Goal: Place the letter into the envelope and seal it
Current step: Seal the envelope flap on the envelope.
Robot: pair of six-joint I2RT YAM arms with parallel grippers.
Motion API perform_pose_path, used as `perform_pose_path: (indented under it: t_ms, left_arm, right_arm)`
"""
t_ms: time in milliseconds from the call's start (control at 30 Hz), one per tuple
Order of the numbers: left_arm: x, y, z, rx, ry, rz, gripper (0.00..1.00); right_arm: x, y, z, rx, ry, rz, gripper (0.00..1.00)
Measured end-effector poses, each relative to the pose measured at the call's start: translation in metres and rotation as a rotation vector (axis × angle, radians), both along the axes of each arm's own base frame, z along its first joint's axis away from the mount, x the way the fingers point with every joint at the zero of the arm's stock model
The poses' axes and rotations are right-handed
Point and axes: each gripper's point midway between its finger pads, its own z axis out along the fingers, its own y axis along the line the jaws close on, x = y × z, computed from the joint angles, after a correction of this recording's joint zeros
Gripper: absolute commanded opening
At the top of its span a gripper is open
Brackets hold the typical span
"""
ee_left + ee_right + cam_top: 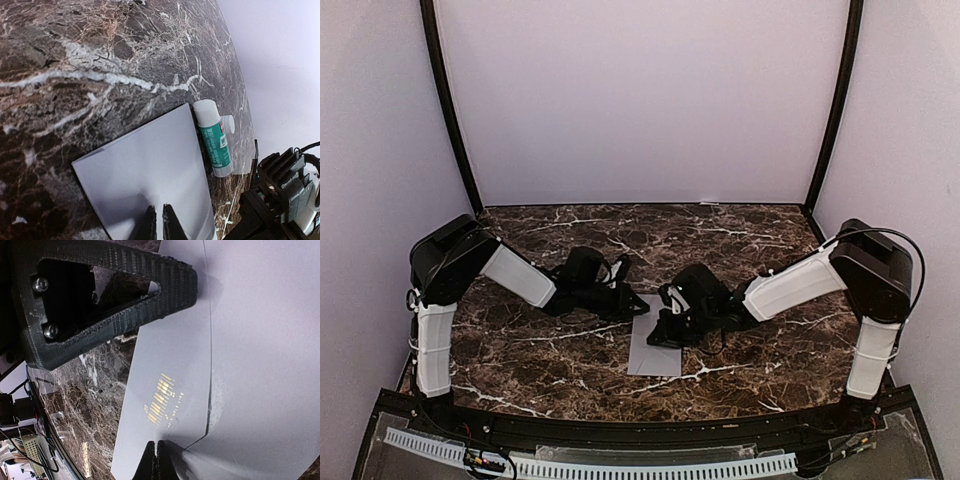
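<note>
Marble tabletop carries the envelope, which lies flat near the middle, a little toward the near edge, between the two arms. It is pale grey-lavender and plain apart from a small block of gold print that the right wrist view shows on one panel.

From above, the left gripper reaches in from the left and hangs at the envelope's far left corner. The right gripper comes in from the right and covers its far right corner, so the far end of the paper is hidden there.

In the left wrist view the left gripper has its fingers almost together, with only a thin slit between them, over the envelope. Their tips show near the bottom of that picture, but whether they pinch or press the paper cannot be told. A glue stick with a green label and white ends lies on its side on the marble, right against one edge of the envelope.

In the right wrist view the right gripper has its jaws fully together, pinching the paper, with its tips down at the envelope beside a seam that runs along the paper. A black ribbed finger of the left gripper lies over the envelope's corner
</note>
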Motion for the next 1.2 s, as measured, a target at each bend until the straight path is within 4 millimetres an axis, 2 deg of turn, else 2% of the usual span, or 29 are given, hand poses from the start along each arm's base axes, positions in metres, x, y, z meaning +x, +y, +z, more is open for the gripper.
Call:
perform_pose_path:
  t_ms: [300, 667, 933, 1000, 1133, 1167, 1200]
  left_arm:
    - [0.0, 0.0, 0.0, 0.002, -0.006, -0.003, 0.07]
    - [0.0, 0.0, 0.0, 0.002, -0.01, -0.005, 0.07]
    - [0.0, 0.0, 0.0, 0.003, -0.013, -0.006, 0.08]
    - [0.0, 0.0, 0.0, 0.003, -0.013, -0.007, 0.12]
    - [0.003, -0.005, 0.007, -0.002, -0.014, -0.021, 0.3]
    - [0.006, -0.007, 0.011, -0.002, -0.021, -0.024, 0.36]
    - [0.009, -0.009, 0.015, -0.003, -0.025, -0.028, 0.39]
  right_arm:
    - [0.01, -0.001, 0.0, -0.006, 0.005, -0.012, 0.0]
    - [0.04, -0.009, 0.0, -0.002, -0.017, -0.047, 0.0]
    - [0.053, -0.007, 0.0, -0.002, -0.042, -0.043, 0.0]
    - [0.054, -0.007, 0.001, -0.003, -0.047, -0.039, 0.0]
    - [0.054, -0.008, 0.003, -0.015, -0.058, -0.03, 0.0]
    - [0.053, -0.01, 0.004, -0.02, -0.061, -0.027, 0.03]
    - [0.053, -0.013, 0.008, -0.029, -0.066, -0.025, 0.1]
